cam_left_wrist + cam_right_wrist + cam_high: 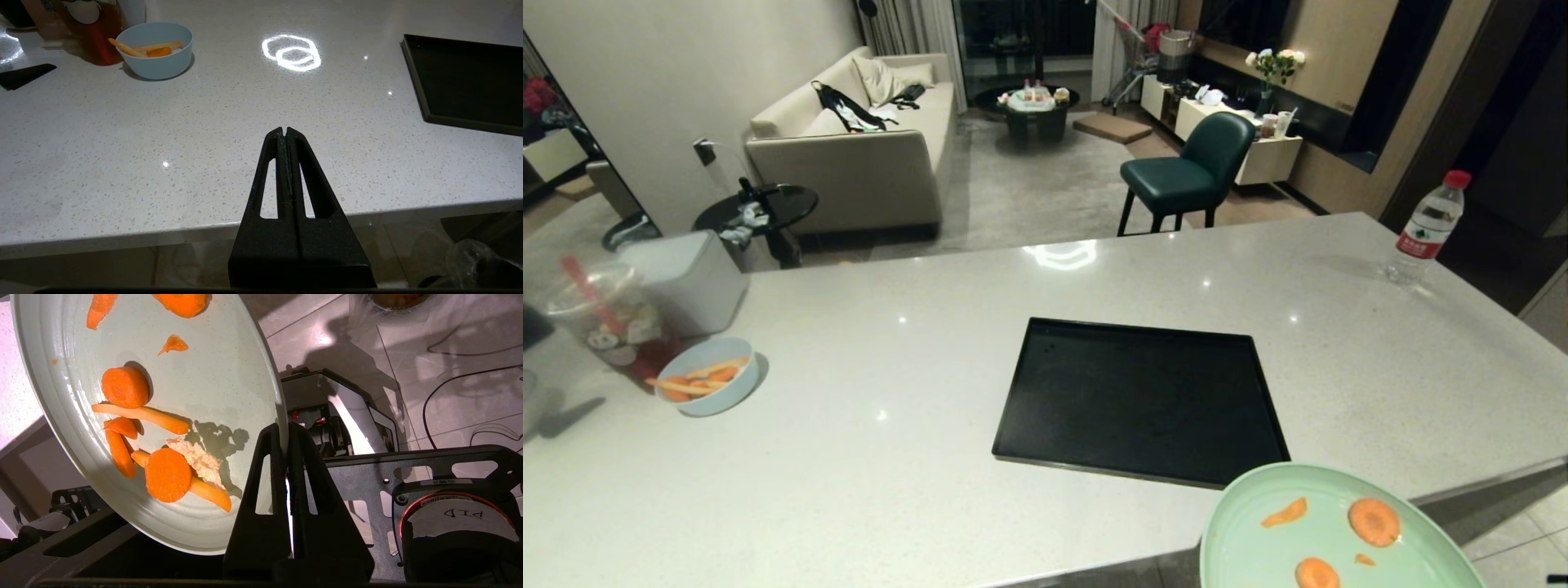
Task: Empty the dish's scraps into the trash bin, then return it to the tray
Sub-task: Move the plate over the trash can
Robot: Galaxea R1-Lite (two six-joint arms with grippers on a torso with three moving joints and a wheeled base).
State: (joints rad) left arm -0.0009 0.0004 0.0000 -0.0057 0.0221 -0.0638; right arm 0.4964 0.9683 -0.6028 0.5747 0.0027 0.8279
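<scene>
White stone counter (890,457) fills my view, with the black tray (1139,400) bare in the middle. My right gripper (287,430) is pinched tight on the rim of the dish (229,392). I hold the dish off the counter's near edge, over the floor, with the scraps (163,473) on it. I think I am carrying it to the trash bin (394,302). Next I must tip it over the bag. My left gripper (284,131) waits, closed and empty.
</scene>
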